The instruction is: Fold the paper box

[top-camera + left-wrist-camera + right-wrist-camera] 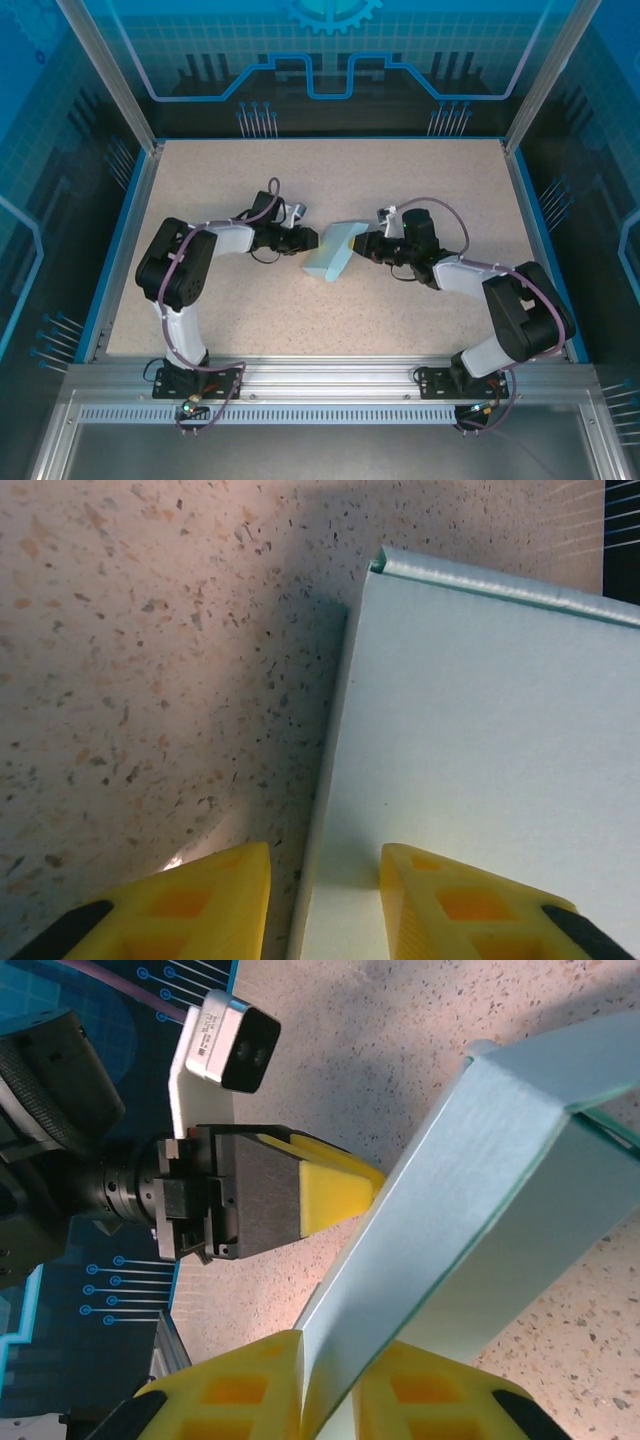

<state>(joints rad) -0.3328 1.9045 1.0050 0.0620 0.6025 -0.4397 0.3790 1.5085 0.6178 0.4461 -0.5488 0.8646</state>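
We fear the thin card creases or slips out if the right arm pulls while the left side is free. The paper box (335,252) sits mid-tabletop (420,180). The right fingers (235,1390), at its 3 o'clock, are nearly closed and pinch one panel. The left fingers (205,910), at its 9 o'clock, stand partly open astride its edge, without a clear hold.

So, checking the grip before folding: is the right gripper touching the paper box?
Touching. Right wrist view: the right gripper pinches a panel of the paper box between its fingers.
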